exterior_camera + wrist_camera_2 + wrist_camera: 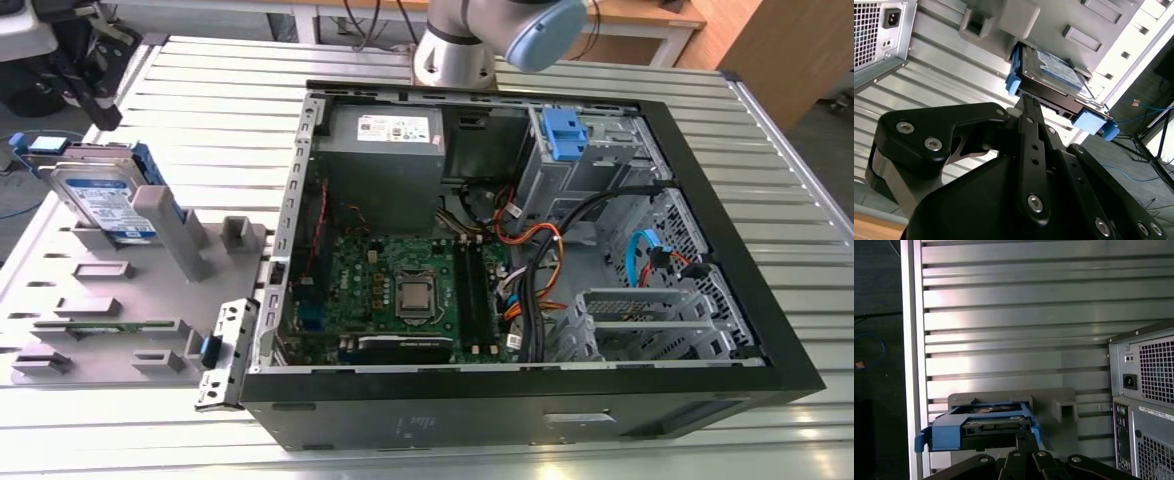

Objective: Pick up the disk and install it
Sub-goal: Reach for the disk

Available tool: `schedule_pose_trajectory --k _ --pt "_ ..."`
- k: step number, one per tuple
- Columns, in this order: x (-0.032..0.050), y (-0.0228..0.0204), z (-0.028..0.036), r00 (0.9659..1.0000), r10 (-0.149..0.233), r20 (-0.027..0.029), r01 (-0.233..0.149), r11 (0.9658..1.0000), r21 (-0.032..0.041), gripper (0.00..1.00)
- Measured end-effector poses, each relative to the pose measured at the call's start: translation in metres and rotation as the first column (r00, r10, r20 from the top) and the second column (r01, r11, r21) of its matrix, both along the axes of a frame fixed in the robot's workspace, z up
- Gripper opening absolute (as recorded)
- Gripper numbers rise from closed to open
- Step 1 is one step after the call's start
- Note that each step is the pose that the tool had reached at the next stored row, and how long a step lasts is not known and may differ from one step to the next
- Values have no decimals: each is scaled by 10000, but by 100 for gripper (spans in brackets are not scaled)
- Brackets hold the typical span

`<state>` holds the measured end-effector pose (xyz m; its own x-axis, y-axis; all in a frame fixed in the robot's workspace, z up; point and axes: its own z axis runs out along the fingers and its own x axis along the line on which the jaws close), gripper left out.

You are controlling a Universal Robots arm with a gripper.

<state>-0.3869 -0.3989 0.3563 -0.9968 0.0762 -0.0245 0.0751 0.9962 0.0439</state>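
Observation:
The disk (104,195) stands on edge in a grey slotted holder (120,300) at the exterior view's left, its white-and-blue label facing out and its blue carrier frame round the edges. My gripper (91,75) hangs above and behind the disk, apart from it. In both wrist views the disk (1054,75) (979,429) lies just ahead of my gripper (1026,100) (1025,439), whose fingers meet at a narrow tip and hold nothing.
An open computer case (747,300) lies on the slatted metal table (200,90), with a motherboard, cables, a grey power-supply box (387,130) and a drive cage with a blue latch (561,135). The table's edge (910,365) is close to the holder.

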Motion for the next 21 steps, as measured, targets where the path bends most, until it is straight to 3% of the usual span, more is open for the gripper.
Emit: schedule_pose_trajectory --k 9,16,21 --pt "-282 0 -49 10000 -1 0 1 10000 -19 11" --pt "-368 -1 -97 10000 -1 2 1 10000 -30 11" --pt "-376 -21 -132 10000 0 -1 0 10000 -35 11"
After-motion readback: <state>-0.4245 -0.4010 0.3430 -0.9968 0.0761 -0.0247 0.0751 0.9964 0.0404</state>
